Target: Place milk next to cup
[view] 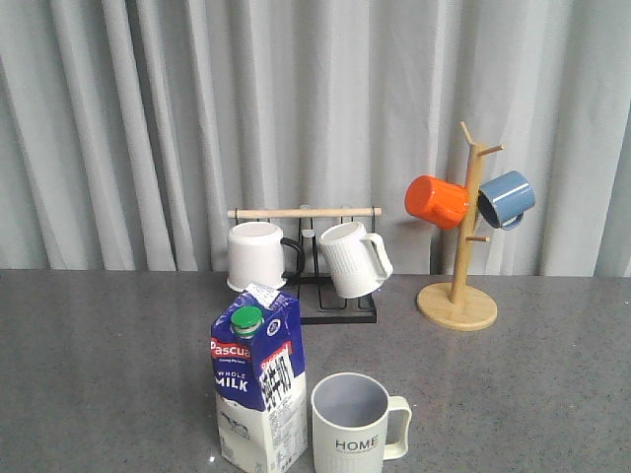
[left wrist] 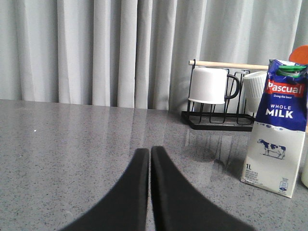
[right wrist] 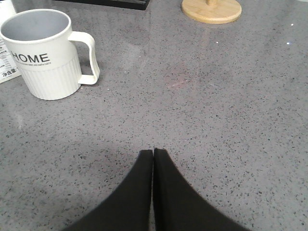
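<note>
Both pairs of jaws are pressed closed and hold nothing: the left gripper point(left wrist: 150, 154) hangs well above bare grey tabletop point(left wrist: 72, 144), and the right gripper point(right wrist: 153, 156) does the same over its own stretch of speckled stone; neither touches any object

Nearest in the front view, the milk point(view: 258, 389) stands upright at the front edge of the tabletop, green cap at its top, blue half above white; the cup point(view: 351, 426) sits upright just beside it on the right, handle pointing right, "HOME" facing the camera, its grey-blue inside open to view; whether carton and cup touch cannot be told

Farther back, a black wire rack point(view: 330, 296) with a wooden bar carries a plain white mug point(view: 256, 256) with a black handle and a white ribbed mug point(view: 353, 258), both hung mouth-down or tilted; to the right, well apart, a wooden mug tree point(view: 459, 286) holds an orange mug point(view: 437, 201) and a blue mug point(view: 507, 198); grey curtains point(view: 148, 128) close off the back
</note>
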`<control>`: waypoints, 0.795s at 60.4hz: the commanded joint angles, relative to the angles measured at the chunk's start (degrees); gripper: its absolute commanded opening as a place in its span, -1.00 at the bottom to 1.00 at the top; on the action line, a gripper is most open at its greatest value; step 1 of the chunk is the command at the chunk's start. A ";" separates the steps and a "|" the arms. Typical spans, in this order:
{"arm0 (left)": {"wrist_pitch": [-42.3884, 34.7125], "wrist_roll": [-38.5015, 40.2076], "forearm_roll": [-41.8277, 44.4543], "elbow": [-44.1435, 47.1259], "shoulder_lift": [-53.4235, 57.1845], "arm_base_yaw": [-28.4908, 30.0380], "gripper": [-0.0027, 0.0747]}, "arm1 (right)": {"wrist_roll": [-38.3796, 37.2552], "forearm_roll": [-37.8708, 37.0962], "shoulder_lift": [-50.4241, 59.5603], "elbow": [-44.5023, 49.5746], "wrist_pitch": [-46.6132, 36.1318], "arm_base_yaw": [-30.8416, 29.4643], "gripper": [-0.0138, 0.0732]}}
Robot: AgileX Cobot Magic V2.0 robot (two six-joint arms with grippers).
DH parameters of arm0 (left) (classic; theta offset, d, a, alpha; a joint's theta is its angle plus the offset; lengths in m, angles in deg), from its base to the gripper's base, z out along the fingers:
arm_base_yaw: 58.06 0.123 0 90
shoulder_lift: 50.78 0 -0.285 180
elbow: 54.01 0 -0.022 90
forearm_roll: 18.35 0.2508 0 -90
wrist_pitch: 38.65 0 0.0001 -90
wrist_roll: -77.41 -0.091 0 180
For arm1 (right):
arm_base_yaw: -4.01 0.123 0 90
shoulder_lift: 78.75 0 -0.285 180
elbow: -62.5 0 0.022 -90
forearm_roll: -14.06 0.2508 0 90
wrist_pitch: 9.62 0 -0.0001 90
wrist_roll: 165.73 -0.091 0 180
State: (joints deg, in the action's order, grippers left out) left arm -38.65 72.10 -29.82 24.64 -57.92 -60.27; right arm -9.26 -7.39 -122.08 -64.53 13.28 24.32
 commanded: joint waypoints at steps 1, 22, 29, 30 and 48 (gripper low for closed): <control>-3.90 0.27 -0.04 1.35 0.14 0.10 -0.95 | 0.02 -1.22 -0.40 -1.62 -3.61 -0.25 -0.69; -4.17 14.59 13.22 1.35 0.14 0.10 -0.95 | 0.02 -1.22 -0.40 -1.62 -3.61 -0.25 -0.69; -4.10 16.94 15.11 1.35 0.14 0.10 -0.95 | 0.02 -1.22 -0.40 -1.62 -3.61 -0.25 -0.69; -4.10 16.94 15.11 1.35 0.14 0.10 -0.95 | 0.02 -1.22 -0.40 -1.62 -3.61 -0.25 -0.69; -4.10 16.94 14.98 1.35 0.14 0.10 -0.95 | 0.02 -1.22 -0.40 -1.62 -3.61 -0.25 -0.69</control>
State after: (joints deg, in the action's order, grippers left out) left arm -38.65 88.43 -14.87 24.64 -57.92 -60.27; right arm -9.26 -7.39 -122.08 -64.53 13.28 24.32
